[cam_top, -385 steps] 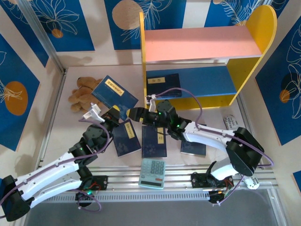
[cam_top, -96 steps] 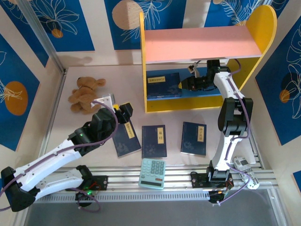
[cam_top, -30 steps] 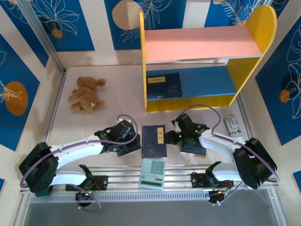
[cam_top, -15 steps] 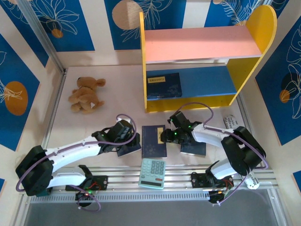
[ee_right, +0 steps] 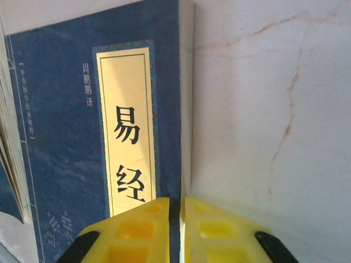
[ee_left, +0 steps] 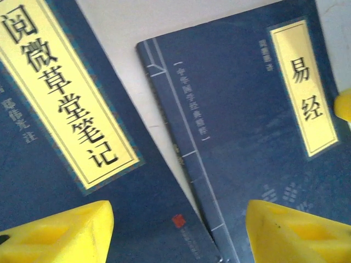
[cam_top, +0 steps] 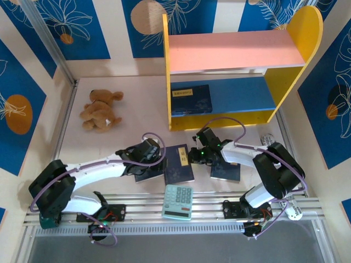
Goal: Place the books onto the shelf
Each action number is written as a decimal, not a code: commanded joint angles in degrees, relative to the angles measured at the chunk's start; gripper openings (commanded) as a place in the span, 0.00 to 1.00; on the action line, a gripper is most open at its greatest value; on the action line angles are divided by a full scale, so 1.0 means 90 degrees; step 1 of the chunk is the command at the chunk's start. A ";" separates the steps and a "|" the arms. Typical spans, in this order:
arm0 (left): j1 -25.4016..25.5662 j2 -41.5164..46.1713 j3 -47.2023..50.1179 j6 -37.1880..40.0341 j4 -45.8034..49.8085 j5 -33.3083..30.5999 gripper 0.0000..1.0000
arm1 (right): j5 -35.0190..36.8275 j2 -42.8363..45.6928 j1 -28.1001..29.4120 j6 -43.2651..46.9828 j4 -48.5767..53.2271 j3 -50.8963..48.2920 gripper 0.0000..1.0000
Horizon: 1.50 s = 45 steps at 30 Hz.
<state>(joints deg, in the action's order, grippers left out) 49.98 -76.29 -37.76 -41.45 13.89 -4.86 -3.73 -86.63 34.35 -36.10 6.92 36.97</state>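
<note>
On the counter (cam_top: 137, 104), your right tool (ee_right: 176, 207) is pinched onto the right edge of the middle book (cam_top: 178, 163), whose long axis runs toward the shelf (cam_top: 236, 50) beyond. Your left tool (ee_left: 178, 219) is open over the left and middle books.

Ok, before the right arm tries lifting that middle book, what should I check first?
1. The right gripper closed at the right edge of the middle book: ok, fingers together.
2. That edge actually pinched between them: cannot tell.
3. The left gripper clear of that book: not ok. It is open, one finger over the left book, the other over the middle book.
4. Room on the lower board of the shelf: ok. A shelved book lies at its left end and the rest is bare.
5. The calculator clear of the middle book: cannot tell, they lie very close.
</note>
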 commanded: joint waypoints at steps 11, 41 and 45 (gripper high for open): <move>0.0209 -0.0309 -0.0355 0.0113 -0.0052 0.0202 0.65 | -0.0445 0.0996 -0.0831 0.0261 0.0031 -0.0761 0.11; 0.0375 -0.0337 -0.0507 0.0123 0.0083 0.0179 0.65 | 0.0298 0.0166 0.0359 0.0583 0.0777 0.0656 0.34; 0.0375 -0.0332 -0.0502 0.0128 0.0088 0.0174 0.65 | 0.0329 0.0080 0.0286 0.0677 0.0915 0.0746 0.34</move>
<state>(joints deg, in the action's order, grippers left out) 52.69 -79.70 -41.04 -41.43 13.96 -3.40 -1.41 -84.99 37.36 -31.55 12.43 42.57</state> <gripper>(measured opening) 0.654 0.340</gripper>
